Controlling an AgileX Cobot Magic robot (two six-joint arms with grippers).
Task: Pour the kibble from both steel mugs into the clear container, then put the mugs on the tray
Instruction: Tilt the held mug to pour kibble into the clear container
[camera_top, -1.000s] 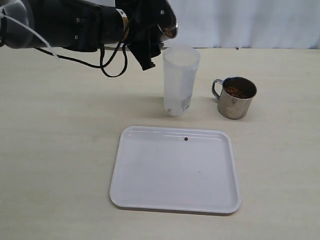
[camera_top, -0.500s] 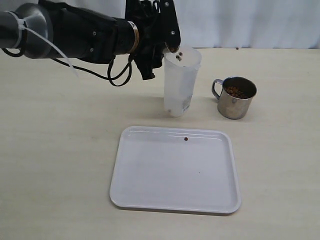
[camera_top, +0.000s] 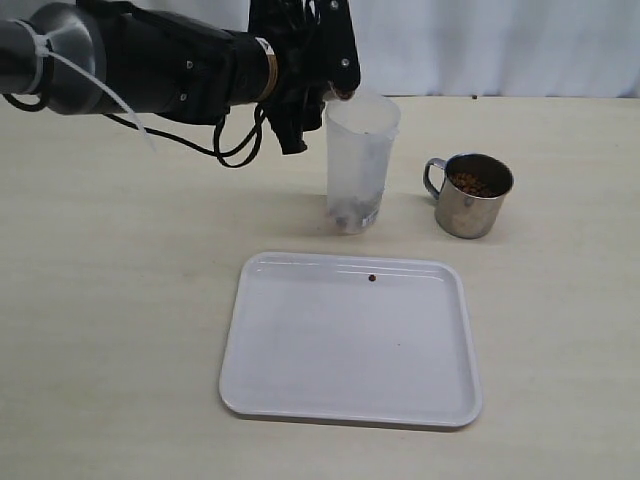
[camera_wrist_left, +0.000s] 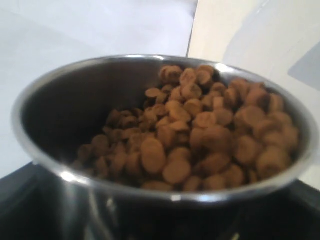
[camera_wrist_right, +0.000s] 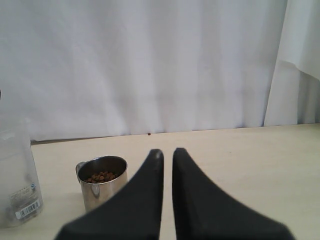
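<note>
My left gripper (camera_top: 330, 62) is shut on a steel mug (camera_top: 342, 92), tipped at the rim of the clear container (camera_top: 360, 150). In the left wrist view this mug (camera_wrist_left: 45, 115) fills the picture, with kibble (camera_wrist_left: 200, 135) heaped toward its lower lip. Some kibble (camera_top: 349, 212) lies in the container's bottom. The other steel mug (camera_top: 473, 200) stands upright to the right, holding kibble (camera_top: 472, 184). The white tray (camera_top: 300, 390) lies in front. My right gripper (camera_wrist_right: 166, 151) is shut with only a thin gap and holds nothing; that mug (camera_wrist_right: 102, 187) stands apart from it.
One stray pellet (camera_top: 371, 278) lies on the tray near its far rim. A white curtain (camera_wrist_right: 150, 65) hangs behind the table. The left arm and its cables (camera_top: 150, 70) hang over the table's far left. The container (camera_wrist_right: 17, 190) shows in the right wrist view.
The left gripper has swung the mug against the container's rim and tipped it. Pellets that were falling past the rim now lie in the container's bottom.
</note>
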